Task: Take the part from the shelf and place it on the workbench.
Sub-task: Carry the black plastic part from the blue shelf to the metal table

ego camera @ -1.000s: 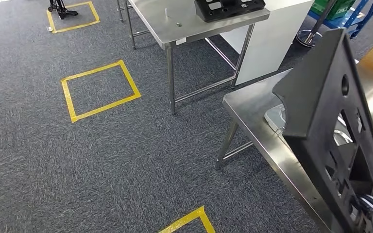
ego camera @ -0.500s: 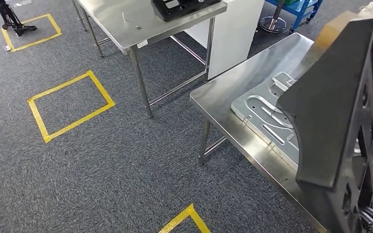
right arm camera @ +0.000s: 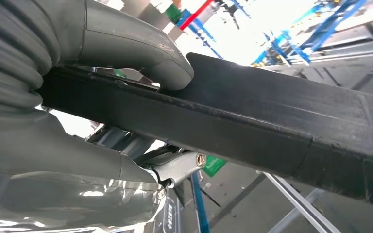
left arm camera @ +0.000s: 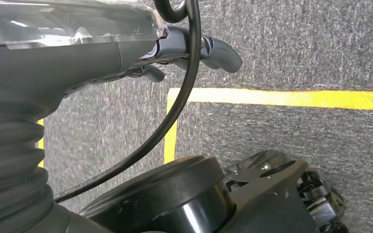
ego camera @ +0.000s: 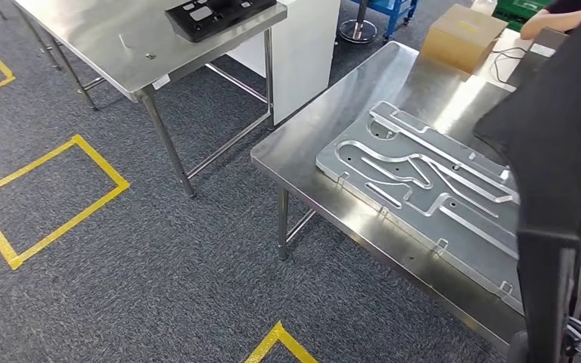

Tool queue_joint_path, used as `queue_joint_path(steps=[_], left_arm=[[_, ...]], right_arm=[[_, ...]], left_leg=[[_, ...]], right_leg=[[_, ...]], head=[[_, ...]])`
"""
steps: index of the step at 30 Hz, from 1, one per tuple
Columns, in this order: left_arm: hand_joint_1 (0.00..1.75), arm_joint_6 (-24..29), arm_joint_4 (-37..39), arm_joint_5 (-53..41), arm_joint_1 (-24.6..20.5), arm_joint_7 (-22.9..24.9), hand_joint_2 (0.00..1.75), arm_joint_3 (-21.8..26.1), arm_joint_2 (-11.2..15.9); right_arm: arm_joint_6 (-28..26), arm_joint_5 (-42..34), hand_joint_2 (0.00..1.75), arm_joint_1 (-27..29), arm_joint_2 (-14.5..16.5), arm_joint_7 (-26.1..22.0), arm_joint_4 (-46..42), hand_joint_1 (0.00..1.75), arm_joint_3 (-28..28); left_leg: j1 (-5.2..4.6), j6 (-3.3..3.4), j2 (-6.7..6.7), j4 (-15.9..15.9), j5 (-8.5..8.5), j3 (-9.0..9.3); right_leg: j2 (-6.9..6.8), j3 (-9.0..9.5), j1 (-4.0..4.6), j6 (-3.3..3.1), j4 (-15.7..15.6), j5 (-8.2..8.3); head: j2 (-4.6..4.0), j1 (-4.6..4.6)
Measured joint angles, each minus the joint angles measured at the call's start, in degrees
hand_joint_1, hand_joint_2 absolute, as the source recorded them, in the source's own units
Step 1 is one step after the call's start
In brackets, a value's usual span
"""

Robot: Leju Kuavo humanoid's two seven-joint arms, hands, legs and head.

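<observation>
Right hand [right arm camera: 126, 97] is gripping the black part [right arm camera: 252, 116], thick grey thumb [right arm camera: 141, 46] pressing on one face of it, grey ribbed cover [right arm camera: 14, 53] sitting just behind the thumb. Part is running long and flat away from the hand, edge-on to the camera. Blue shelving frames [right arm camera: 315, 34] are showing beyond the part, blurred and overexposed. Blue post [right arm camera: 199, 208] and silver bar [right arm camera: 296, 201] are showing on the part's other side, near the hand.
</observation>
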Motion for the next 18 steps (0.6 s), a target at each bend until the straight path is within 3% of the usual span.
queue_joint_path(steps=[2,3,4,5,6,7,9,11,13,14,16,18], left_arm=[[0.00,0.04,-0.03,0.02,0.11,0.00,1.75,0.02,0.03],[0.00,0.07,-0.04,0.02,0.19,0.00,1.75,0.03,0.05],[0.00,0.09,-0.04,0.02,0.26,-0.01,1.75,0.04,0.10],[0.00,0.12,-0.04,0.04,0.30,-0.08,1.75,0.05,0.15],[0.00,0.15,-0.04,0.17,0.31,-0.28,1.75,0.09,0.18],[0.00,0.17,-0.04,0.34,0.33,-0.57,1.75,0.21,0.19],[0.00,0.15,-0.04,0.94,0.39,-1.24,1.75,0.56,0.18],[0.00,0.05,-0.04,1.52,0.51,-1.63,1.75,0.94,0.21],[0.00,-0.09,-0.05,1.87,0.55,-1.81,1.75,1.30,0.28],[0.00,-0.20,-0.08,2.04,0.56,-1.85,1.75,1.48,0.32],[0.00,-0.62,-0.15,2.35,0.60,-1.98,1.75,1.85,0.33],[0.00,-1.07,-0.19,2.54,0.65,-2.27,1.75,2.14,0.37]], right_arm=[[0.00,-0.24,1.75,-0.01,-0.95,1.52,0.22,1.75,0.64],[0.00,-0.48,1.75,-0.05,-1.34,2.09,0.36,1.75,0.85],[0.00,-0.81,1.75,-0.04,-1.62,2.45,0.50,1.75,0.91],[0.00,-1.22,1.75,0.05,-1.91,2.75,0.64,1.75,0.91],[0.00,-1.65,1.75,0.20,-2.18,3.00,0.75,1.75,0.91],[0.00,-2.04,1.75,0.35,-2.43,3.16,0.82,1.75,0.91],[0.00,-2.54,1.75,0.58,-2.83,3.30,0.87,1.75,0.91],[0.00,-2.69,1.75,0.71,-3.05,3.30,0.89,1.75,0.91],[0.00,-2.58,1.75,0.97,-3.19,3.30,0.88,1.75,0.91],[0.00,-2.43,1.75,1.13,-3.24,3.30,0.87,1.75,0.91],[-0.01,-1.93,1.75,1.26,-3.33,3.31,0.85,1.75,0.92],[-0.01,-1.58,1.75,1.21,-3.35,3.37,0.87,1.75,0.93]], left_leg=[[0.02,0.46,1.55,-0.44,0.23,0.27],[-0.06,0.56,2.34,-0.48,0.20,0.28],[-0.15,0.59,3.13,-0.47,0.08,0.29],[-0.21,0.60,3.92,-0.47,-0.10,0.38],[-0.23,0.58,4.66,-0.47,-0.33,0.56],[-0.24,0.54,5.38,-0.48,-0.62,0.87],[-0.36,0.27,6.63,-0.52,-1.25,1.61],[-0.54,-0.27,7.64,-0.60,-1.81,2.06],[-0.71,-0.79,8.66,-0.88,-2.17,2.47],[-0.73,-1.06,8.58,-0.84,-2.44,2.70],[-0.69,-1.63,6.41,1.64,-4.12,1.91],[-0.56,-2.05,3.64,8.62,-7.45,-1.58]], right_leg=[[-3.89,-2.40,0.06,0.50,4.99,-2.71],[-5.01,-4.27,-0.07,0.72,8.69,-4.38],[-5.41,-5.99,-0.24,0.85,12.05,-5.51],[-5.56,-6.95,-0.36,0.91,13.83,-5.62],[-5.68,-6.83,-0.43,0.90,13.56,-4.69],[-5.98,-5.50,-0.42,0.81,11.01,-2.88],[-8.06,-1.47,0.07,0.19,3.27,0.22],[-9.50,0.51,0.75,-0.68,-0.83,0.88],[-8.54,0.44,0.96,-1.27,-1.16,0.70],[-7.90,0.56,0.77,-1.49,-1.46,0.75],[-6.74,1.00,0.25,-1.98,-2.15,0.87],[-5.59,1.30,0.00,-2.41,-2.35,0.80]], head=[[-0.01,0.43],[-0.01,0.63],[-0.01,0.62],[-0.01,0.65],[-0.01,0.65],[-0.01,0.67],[-0.01,0.68],[0.00,0.65],[-0.01,0.63],[-0.01,0.61],[-0.01,0.39],[-0.01,0.14]])
